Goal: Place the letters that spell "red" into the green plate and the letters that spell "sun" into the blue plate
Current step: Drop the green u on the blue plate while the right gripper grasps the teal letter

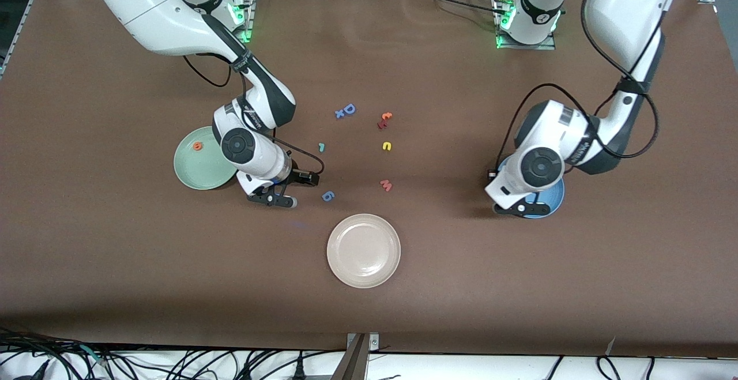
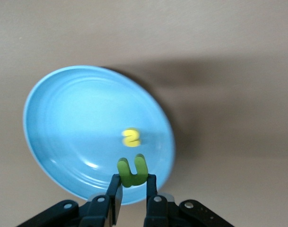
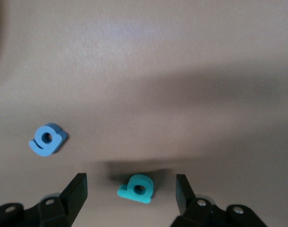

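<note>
The green plate [image 1: 203, 164] held only the orange "e" [image 1: 198, 146]. The right gripper [image 3: 130, 197] hung wide open over the teal "d" [image 3: 136, 187] beside that plate; the "r" [image 1: 322, 147] lay farther off. The left gripper [image 2: 133, 189], over the blue plate [image 2: 77, 127], pinched the green letter [image 2: 132, 171] above the "s" [image 2: 131, 137]. The yellow arch [image 1: 387, 146] stayed out.

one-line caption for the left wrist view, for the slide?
Left hand, shut on the green arch letter, over the blue plate that already holds the yellow s.
</note>
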You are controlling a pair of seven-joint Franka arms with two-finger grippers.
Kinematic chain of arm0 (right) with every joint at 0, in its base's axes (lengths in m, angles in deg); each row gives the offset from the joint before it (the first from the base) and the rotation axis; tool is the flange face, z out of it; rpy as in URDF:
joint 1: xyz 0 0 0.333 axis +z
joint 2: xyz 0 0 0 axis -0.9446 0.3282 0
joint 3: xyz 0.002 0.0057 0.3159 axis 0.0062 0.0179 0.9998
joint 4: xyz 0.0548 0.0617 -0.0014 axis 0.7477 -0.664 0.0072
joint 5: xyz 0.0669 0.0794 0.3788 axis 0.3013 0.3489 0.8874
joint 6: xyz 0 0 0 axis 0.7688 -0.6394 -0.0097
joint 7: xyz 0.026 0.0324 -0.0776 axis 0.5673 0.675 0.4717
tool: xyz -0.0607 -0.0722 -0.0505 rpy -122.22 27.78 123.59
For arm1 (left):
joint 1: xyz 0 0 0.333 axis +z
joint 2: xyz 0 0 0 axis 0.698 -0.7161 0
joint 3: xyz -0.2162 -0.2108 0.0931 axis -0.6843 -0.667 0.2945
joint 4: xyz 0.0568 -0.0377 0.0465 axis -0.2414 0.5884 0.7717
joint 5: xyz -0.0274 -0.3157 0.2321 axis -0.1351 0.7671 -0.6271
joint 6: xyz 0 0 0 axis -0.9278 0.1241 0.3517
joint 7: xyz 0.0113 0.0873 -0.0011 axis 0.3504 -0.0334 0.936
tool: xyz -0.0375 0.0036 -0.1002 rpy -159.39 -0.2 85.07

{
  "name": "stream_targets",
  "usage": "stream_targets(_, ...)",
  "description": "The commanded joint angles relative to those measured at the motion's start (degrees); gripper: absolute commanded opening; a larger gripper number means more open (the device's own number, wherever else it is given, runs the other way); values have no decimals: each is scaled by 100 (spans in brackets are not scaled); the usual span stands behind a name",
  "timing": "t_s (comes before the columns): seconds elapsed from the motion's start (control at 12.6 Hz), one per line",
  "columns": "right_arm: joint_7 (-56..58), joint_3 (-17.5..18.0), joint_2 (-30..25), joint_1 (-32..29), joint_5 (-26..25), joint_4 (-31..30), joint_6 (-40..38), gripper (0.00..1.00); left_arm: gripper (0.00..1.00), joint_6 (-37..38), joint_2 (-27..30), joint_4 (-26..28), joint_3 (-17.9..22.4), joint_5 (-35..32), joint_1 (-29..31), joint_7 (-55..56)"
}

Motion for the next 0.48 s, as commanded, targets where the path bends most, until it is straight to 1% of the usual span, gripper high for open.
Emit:
stream_targets(0.0, -31, -44, 105, 129, -141, 27, 22, 84, 6, 15, 247, 527, -147, -10, 499, -762)
stream_targets(0.16, -31, -44, 114, 138, -474, 18, 5, 81, 8, -90, 247, 852, -174, -10, 737, -1203)
stream_targets(0.32, -14, -44, 114, 129, -650, 18, -22, 80, 8, -143, 247, 1055, -174, -10, 808, -1222)
stream_targets(0.4, -14, -44, 114, 129, -668, -8, -22, 77, 8, -369, 238, 1195, -174, -10, 817, -1222)
